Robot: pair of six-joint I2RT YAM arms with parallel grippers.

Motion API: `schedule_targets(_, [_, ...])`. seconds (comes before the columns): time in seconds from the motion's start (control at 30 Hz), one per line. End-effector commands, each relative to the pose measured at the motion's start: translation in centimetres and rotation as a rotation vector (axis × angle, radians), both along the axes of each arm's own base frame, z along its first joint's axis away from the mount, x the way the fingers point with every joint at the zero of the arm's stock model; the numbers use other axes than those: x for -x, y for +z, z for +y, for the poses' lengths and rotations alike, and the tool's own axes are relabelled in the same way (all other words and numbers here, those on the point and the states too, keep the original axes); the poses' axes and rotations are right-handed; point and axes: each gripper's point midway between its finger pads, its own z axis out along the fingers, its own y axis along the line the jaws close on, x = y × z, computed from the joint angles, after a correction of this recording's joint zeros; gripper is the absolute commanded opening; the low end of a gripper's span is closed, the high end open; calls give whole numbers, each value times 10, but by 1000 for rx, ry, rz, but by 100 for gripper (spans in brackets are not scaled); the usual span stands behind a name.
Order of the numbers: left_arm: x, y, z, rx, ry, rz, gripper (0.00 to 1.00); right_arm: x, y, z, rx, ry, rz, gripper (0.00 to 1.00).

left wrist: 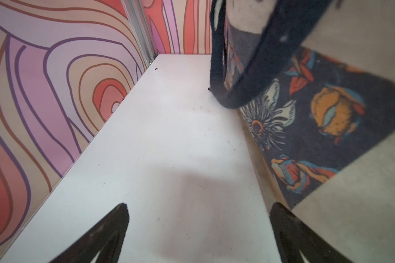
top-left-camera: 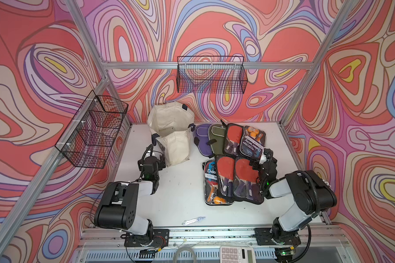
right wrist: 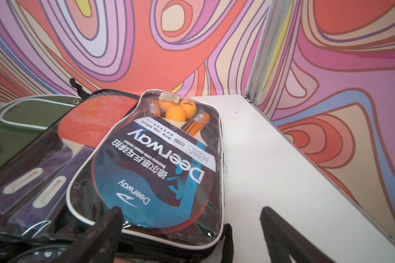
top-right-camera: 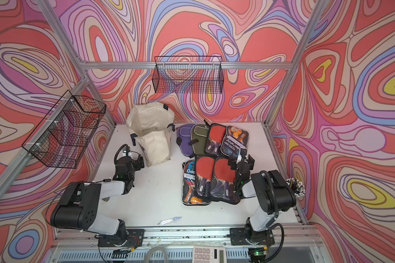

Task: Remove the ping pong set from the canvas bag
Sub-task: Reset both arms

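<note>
With both held wide and empty, our left gripper (left wrist: 198, 205) could topple the soft bag (top-left-camera: 177, 148) just beside it, and our right gripper (right wrist: 189, 209) could snag the set (right wrist: 160, 159) below.

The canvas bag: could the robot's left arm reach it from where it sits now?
Probably yes. The left gripper is open and close beside the canvas bag, with only bare table between them; its handle hangs just ahead.

I see the canvas bag (top-right-camera: 156, 145) standing open on the table (top-right-camera: 160, 193), my left gripper (top-right-camera: 140, 160) just beside its near corner. Ping pong sets (top-right-camera: 205, 168) lie overlapping to its right, my right gripper (top-right-camera: 241, 159) over them.
</note>
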Motion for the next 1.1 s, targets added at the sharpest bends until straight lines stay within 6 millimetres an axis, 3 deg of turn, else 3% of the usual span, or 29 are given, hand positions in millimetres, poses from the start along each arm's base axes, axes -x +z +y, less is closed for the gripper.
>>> schedule_targets(0.0, [0, -1, -13, -23, -90, -77, 100, 3, 11, 12, 26, 89, -78, 98])
schedule_targets(0.17, [3, -1, -7, -33, -46, -81, 100, 2, 8, 13, 23, 95, -66, 98])
schedule_targets(0.33, [2, -4, -3, -6, -36, -48, 100, -17, -3, 2, -25, 66, 18, 98])
schedule_targets(0.43, [1, -3, -3, -6, -36, -53, 100, -19, -4, 0, -34, 73, 21, 98])
schedule_targets(0.5, [0, -6, -16, 3, -118, -34, 100, -20, -5, 1, -40, 83, 28, 98])
schedule_targets(0.53, [-3, -8, -25, 18, -187, -14, 100, -21, -5, 3, -44, 107, 31, 98])
schedule_targets(0.7, [-4, -9, -22, 75, -212, -17, 100, -13, -1, 23, -24, 239, 4, 98])
schedule_targets(0.8, [-4, -9, -22, 74, -213, -17, 100, -15, -1, 21, -35, 244, 6, 98])
schedule_targets(0.93, [-4, -8, -22, 75, -213, -19, 100, -20, -4, -5, -53, 92, 23, 98])
schedule_targets(1.07, [-4, -9, -22, 76, -211, -17, 100, -21, -4, -2, -54, 105, 28, 98])
